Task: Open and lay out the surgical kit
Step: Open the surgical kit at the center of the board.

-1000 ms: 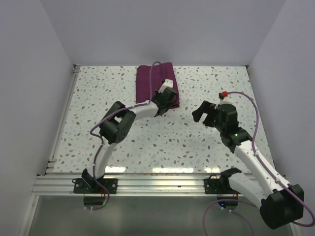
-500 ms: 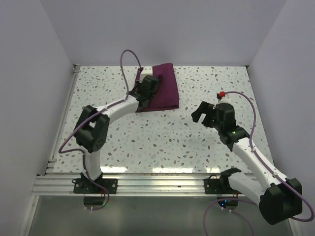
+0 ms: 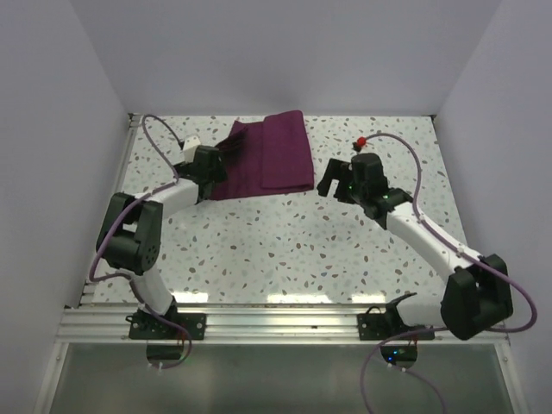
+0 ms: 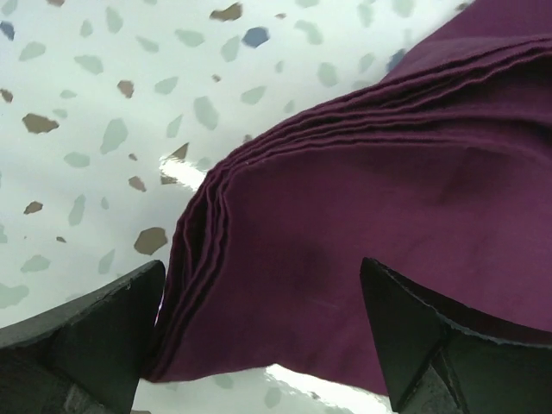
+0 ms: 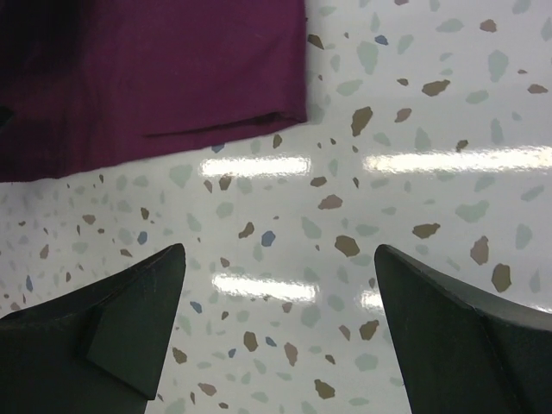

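The surgical kit [image 3: 269,157], a dark maroon cloth wrap, is lying folded flat on the far middle of the tabletop [image 3: 285,250], close to the back wall. Its left side is showing as a second, wider layer spreading out from under the top fold. In the left wrist view the surgical kit [image 4: 371,216] is showing several stacked cloth layers along one rounded folded edge, resting on the white speckled surface. The left end effector [image 3: 222,164] is sitting at the wrap's left edge with its fingers spread wide (in its own camera the two dark fingers are standing far apart with the folded corner lying between them), and the left end effector [image 4: 263,285] is not pinching the cloth. The right end effector [image 3: 331,179] is hovering just beside the wrap's near right corner, apart from it, fingers also spread wide. From the right wrist, the right end effector [image 5: 278,259] is framing bare speckled tabletop, while the surgical kit [image 5: 147,69] is filling the upper left of that view.
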{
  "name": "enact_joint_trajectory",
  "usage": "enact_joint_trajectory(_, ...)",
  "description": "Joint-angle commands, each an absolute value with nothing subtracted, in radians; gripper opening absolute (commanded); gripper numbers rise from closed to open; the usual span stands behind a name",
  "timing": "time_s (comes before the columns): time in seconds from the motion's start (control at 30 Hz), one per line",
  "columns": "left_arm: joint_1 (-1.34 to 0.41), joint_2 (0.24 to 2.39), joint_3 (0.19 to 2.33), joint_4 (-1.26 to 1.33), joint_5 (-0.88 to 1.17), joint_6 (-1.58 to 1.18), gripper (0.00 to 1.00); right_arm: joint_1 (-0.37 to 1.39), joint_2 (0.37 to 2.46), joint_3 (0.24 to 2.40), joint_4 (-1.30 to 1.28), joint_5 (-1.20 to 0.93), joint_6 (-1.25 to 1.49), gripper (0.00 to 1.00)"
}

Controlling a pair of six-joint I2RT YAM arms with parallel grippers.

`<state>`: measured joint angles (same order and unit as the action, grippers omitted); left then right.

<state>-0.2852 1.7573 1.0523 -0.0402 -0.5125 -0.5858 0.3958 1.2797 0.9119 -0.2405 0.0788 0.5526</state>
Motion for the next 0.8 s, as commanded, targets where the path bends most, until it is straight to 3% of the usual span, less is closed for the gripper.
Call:
enact_joint_trajectory(0.0,-0.255,1.796,1.032,0.025,-0.482,-0.643,1.0,0.478,1.406,1.069,-0.302,0.149,0.529,0.95)
enact_joint_trajectory(0.27,-0.241,1.697,0.97,0.015,-0.594,-0.641,1.0,0.598,1.736,1.414,-0.336,0.204,0.48,0.95)
enact_joint_trajectory(0.5,-0.181,1.758,1.12,-0.069,-0.454,-0.578,0.98,0.629,1.934,1.603,-0.382,0.199,0.456,0.95)
enact_joint_trajectory(0.77,-0.255,1.735,0.988,0.339,-0.157,-0.319,0.94,0.632,2.002,1.64,-0.379,0.213,0.433,0.96)
